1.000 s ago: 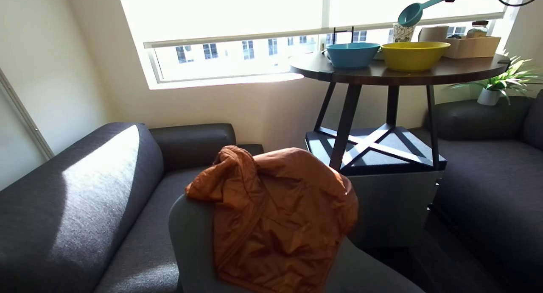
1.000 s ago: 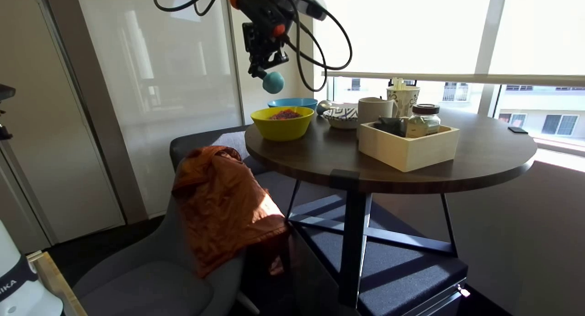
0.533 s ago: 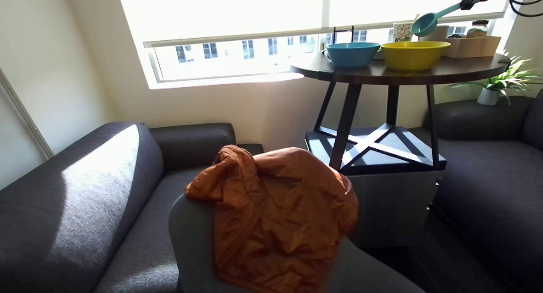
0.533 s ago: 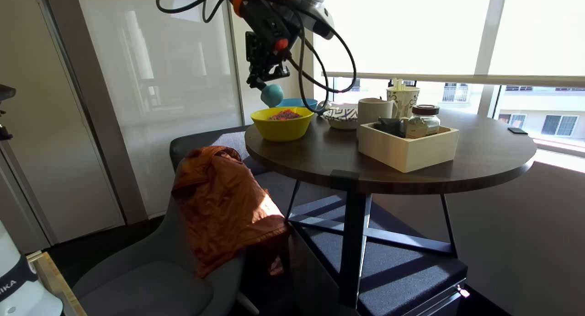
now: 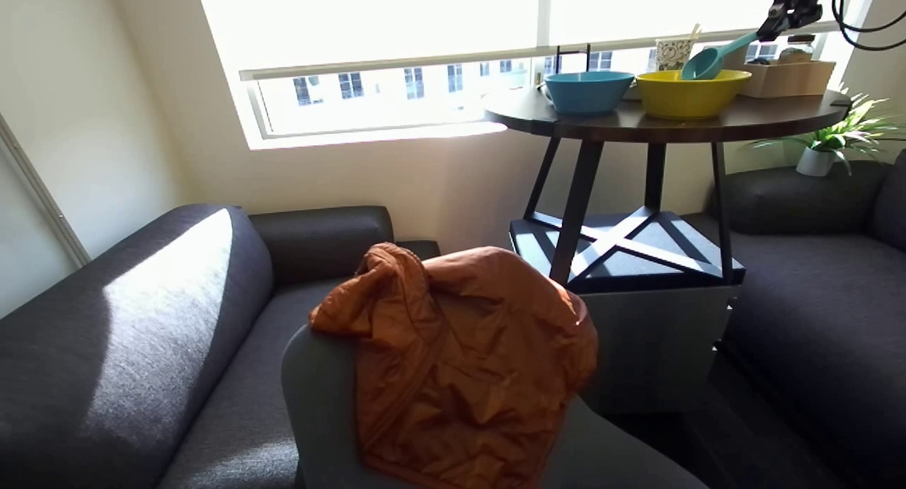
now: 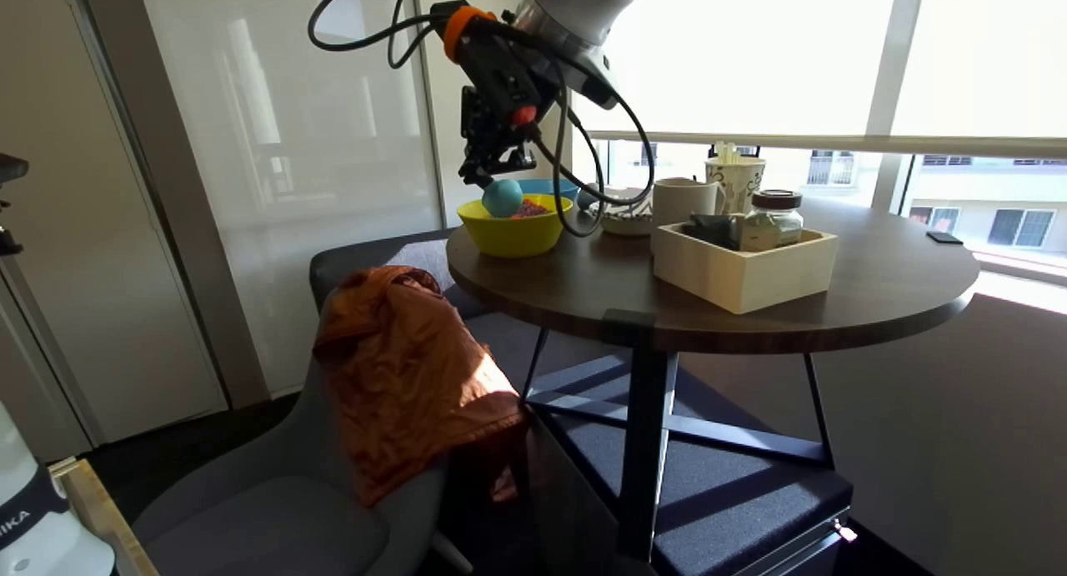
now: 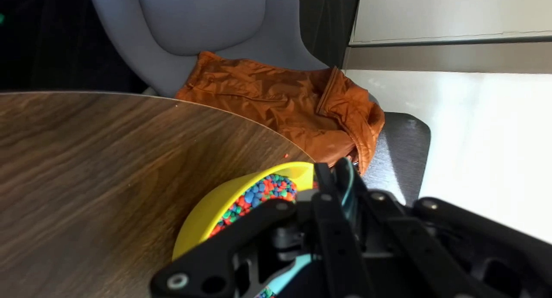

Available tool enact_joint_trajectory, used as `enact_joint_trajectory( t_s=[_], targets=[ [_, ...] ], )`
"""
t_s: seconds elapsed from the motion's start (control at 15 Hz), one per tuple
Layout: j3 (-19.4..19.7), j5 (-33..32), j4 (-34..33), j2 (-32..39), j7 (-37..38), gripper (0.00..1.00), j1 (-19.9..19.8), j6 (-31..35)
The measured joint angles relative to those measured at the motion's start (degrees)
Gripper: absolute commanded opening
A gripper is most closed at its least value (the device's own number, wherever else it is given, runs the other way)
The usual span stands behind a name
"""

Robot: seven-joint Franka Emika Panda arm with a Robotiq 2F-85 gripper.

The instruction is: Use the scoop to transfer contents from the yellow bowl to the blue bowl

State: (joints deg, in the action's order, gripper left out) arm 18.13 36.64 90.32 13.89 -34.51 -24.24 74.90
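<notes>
The yellow bowl [image 5: 690,100] [image 6: 510,236] [image 7: 194,218] stands on the round table, holding small red, blue and green pieces [image 7: 241,205] [image 6: 530,209]. The blue bowl [image 5: 586,96] [image 6: 550,187] stands beside it in both exterior views; its inside is hidden and it is out of the wrist view. My gripper [image 5: 768,30] [image 6: 479,172] [image 7: 334,173] is shut on the handle of the teal scoop [image 5: 703,63] [image 6: 503,199] [image 7: 291,272], just above the yellow bowl. The scoop's head is tilted down, its lower part inside the yellow bowl's rim. Whether it holds pieces is hidden.
A patterned bowl [image 6: 627,222], a mug [image 6: 679,201], a patterned cup [image 6: 737,182] and a wooden box [image 6: 742,272] with a jar [image 6: 773,222] share the table [image 6: 583,284]. Arm cables hang near the mug. An orange jacket [image 7: 280,99] lies over a chair by the table's edge.
My gripper has come down with the scoop. The scoop's head has gone from above the bowls to inside the yellow bowl's rim. The bowls have not moved.
</notes>
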Motion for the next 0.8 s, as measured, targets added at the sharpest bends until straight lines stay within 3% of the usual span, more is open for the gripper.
enact_joint_trajectory(
  t_s=[0.4,0.53,0.8],
  targets=[
    [0.0,-0.2,-1.4,2.1,4.1,0.02,-0.3,-0.4],
    [0.0,-0.3,-1.7,2.5,5.7,0.22,-0.5,-0.6],
    [-0.1,-1.5,-2.1,3.0,9.4,0.31,-0.6,-0.9]
  ],
)
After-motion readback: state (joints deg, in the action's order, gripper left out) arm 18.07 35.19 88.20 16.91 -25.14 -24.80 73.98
